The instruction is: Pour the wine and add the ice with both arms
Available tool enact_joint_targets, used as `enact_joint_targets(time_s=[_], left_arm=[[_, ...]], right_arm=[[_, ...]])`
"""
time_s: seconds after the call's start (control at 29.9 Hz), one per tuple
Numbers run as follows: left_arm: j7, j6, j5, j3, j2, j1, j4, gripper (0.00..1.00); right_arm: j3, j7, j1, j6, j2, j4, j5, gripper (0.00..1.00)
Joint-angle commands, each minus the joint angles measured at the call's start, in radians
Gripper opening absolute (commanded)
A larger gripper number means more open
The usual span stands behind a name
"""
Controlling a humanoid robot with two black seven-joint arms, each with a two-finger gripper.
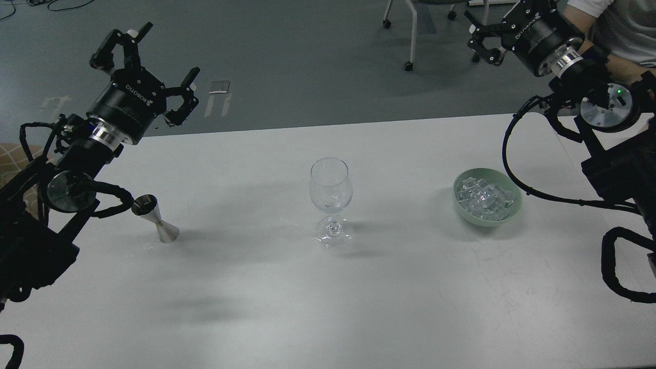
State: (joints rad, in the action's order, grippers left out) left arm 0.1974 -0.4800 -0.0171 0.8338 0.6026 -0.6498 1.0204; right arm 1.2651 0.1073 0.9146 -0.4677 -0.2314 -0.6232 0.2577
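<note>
1. On the white desk, a wine glass is standing at centre, a steel jigger sitting at its 9 o'clock and a green bowl of ice at its 3 o'clock.
2. The left claw is hovering released, the jigger lying toward its 6 o'clock, nearer this arm.
3. The right claw is hanging raised at the bowl's 12 o'clock, released.
4. Any wine is too clear to make out.

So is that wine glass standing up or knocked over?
Upright: the wine glass stands on its foot on the table, bowl above stem.
</note>
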Motion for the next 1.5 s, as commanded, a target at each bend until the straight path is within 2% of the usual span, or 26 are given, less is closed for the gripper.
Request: enact_joint_targets(time_s=[0.0, 0.3, 0.43, 0.7, 0.73, 0.8, 0.9, 1.0, 1.34, 1.47], left_arm=[[0.000, 0.008, -0.001, 0.001, 0.054, 0.044, 0.087, 0.95], [0.002, 0.032, -0.006, 0.001, 0.242, 0.189, 0.299, 0.95], [0.004, 0.032, -0.036, -0.001, 0.304, 0.234, 0.323, 0.95], [0.013, 0.037, -0.292, 0.005, 0.410, 0.262, 0.443, 0.93], [0.019, 0.043, -0.311, 0.007, 0.419, 0.262, 0.455, 0.92], [0.069, 0.061, -0.413, 0.007, 0.451, 0.263, 0.490, 0.91], [0.121, 0.064, -0.539, 0.007, 0.483, 0.275, 0.507, 0.90], [0.152, 0.064, -0.674, 0.007, 0.516, 0.291, 0.514, 0.91], [0.192, 0.072, -0.977, 0.004, 0.565, 0.312, 0.517, 0.91], [0.204, 0.113, -1.164, -0.034, 0.623, 0.349, 0.517, 0.91]], right_arm=[[0.003, 0.000, -0.006, 0.001, 0.000, -0.001, 0.000, 0.99], [0.007, 0.000, -0.019, 0.004, -0.012, -0.038, 0.000, 0.99], [0.007, 0.000, -0.023, 0.004, -0.016, -0.039, 0.000, 0.99], [0.008, -0.001, -0.030, 0.006, -0.016, -0.041, 0.000, 0.99], [0.008, -0.001, -0.030, 0.006, -0.016, -0.041, 0.000, 0.99], [0.008, -0.003, -0.030, 0.006, -0.025, -0.044, 0.000, 0.99], [0.010, -0.003, -0.030, 0.006, -0.029, -0.044, 0.000, 0.99], [0.010, -0.005, -0.030, 0.004, -0.042, -0.044, 0.000, 0.99], [0.011, -0.008, -0.031, 0.006, -0.048, -0.044, -0.002, 0.99], [0.017, -0.009, -0.031, 0.004, -0.049, -0.043, 0.000, 0.99]])
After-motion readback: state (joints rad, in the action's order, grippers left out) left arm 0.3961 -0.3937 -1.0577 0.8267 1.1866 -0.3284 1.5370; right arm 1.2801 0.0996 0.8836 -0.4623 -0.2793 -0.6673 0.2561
